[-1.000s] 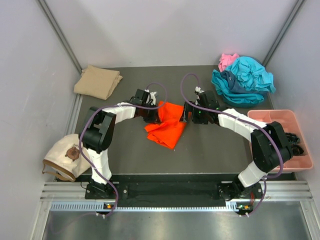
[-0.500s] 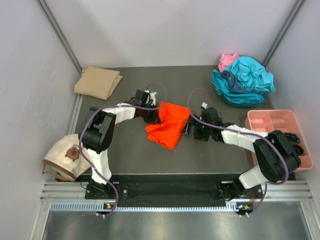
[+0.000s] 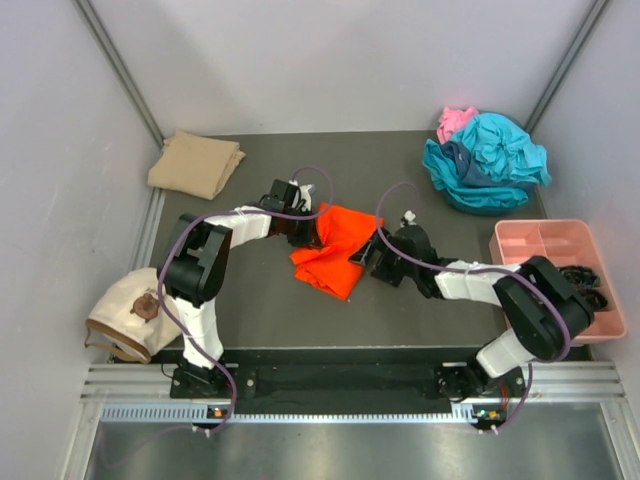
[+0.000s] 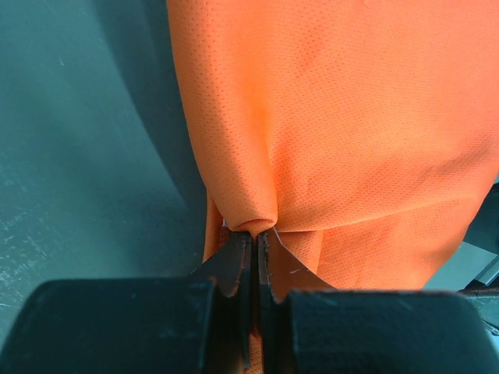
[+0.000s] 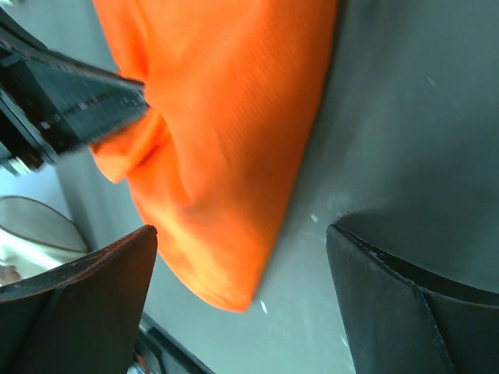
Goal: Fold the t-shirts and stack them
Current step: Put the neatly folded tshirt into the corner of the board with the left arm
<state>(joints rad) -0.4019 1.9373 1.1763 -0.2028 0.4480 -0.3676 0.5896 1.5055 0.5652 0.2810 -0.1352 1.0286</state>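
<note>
the orange t-shirt (image 3: 335, 250) is lying crumpled at the middle of the bench (image 3: 250, 310), its long axis running roughly from the far side toward the near edge. the left pincer (image 4: 256, 248) is sitting clamped on a small fold at the shirt's far-left edge, jaws together on the cloth. the right pincer (image 5: 240, 241) is standing wide apart and holding nothing, just beside the shirt's right edge and facing left into it (in its own view the free rim of cloth is lying ahead, between the 2 jaws), so the right arm is looking like the nearer one to that unheld side. the bench is showing flat, dark and bare toward the near edge. the tan t-shirt (image 3: 195, 163) is resting folded at the far-left corner. the teal t-shirts (image 3: 487, 160) and the pink t-shirt (image 3: 455, 122) are lying heaped at the far right, well apart.
</note>
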